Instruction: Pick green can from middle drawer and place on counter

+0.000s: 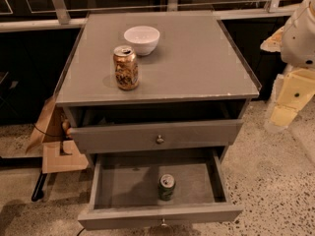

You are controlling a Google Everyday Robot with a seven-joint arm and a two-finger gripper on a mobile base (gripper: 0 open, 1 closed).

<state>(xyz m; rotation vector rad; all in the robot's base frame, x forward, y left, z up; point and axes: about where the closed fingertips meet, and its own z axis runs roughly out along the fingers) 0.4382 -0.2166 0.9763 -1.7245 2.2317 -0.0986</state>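
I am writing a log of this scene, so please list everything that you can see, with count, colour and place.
counter: one, matte grey, top of the cabinet
bowl: one, white, on the counter, toward the back
patterned can: one, gold-brown, upright on the counter, in front of the bowl
upper drawer: one, grey, slightly open
middle drawer: one, grey, pulled far out
green can: one, dark green with silver top, upright in the middle drawer
cardboard: brown, on the floor, left of the cabinet
arm: one, white, right edge
gripper: one, cream, right of the cabinet, away from both cans
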